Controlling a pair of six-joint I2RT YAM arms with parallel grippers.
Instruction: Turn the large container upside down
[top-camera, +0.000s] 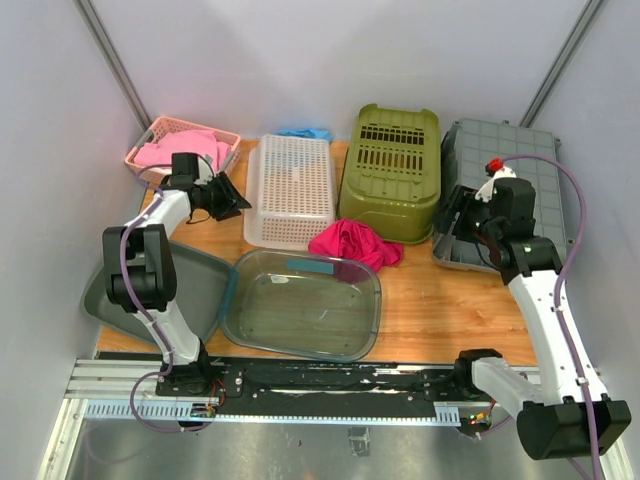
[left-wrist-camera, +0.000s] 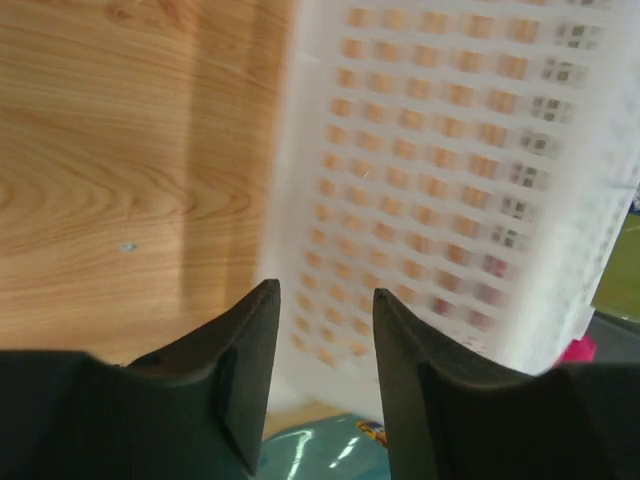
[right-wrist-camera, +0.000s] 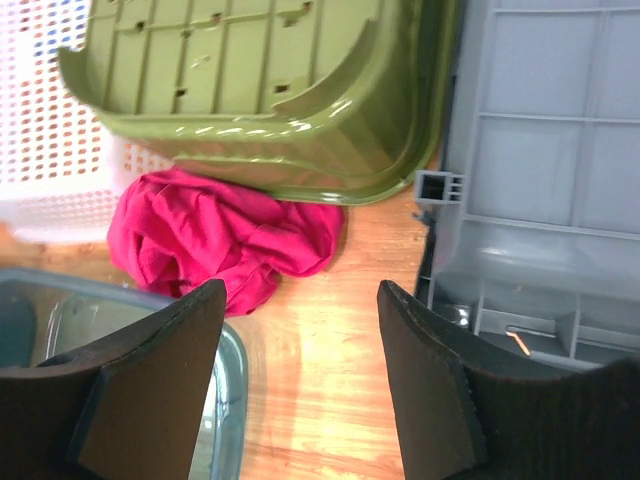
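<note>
Task thing: white basket (top-camera: 290, 190), perforated, lying bottom-up near the desk's (top-camera: 440, 310) back edge, left of centre.
Left gripper (left-wrist-camera: 322, 295): just beside the basket's left wall; jaws narrowly apart, nothing between them.
Right gripper (right-wrist-camera: 300, 290): jaws wide, empty, over the left rim of the grey bin (top-camera: 500, 160) at the back right corner.
Neighbours: green basket (top-camera: 392, 170), also bottom-up, right of the white one; red cloth (top-camera: 355, 243) against its front.
Front edge: clear tub (top-camera: 375, 300), upright.
</note>
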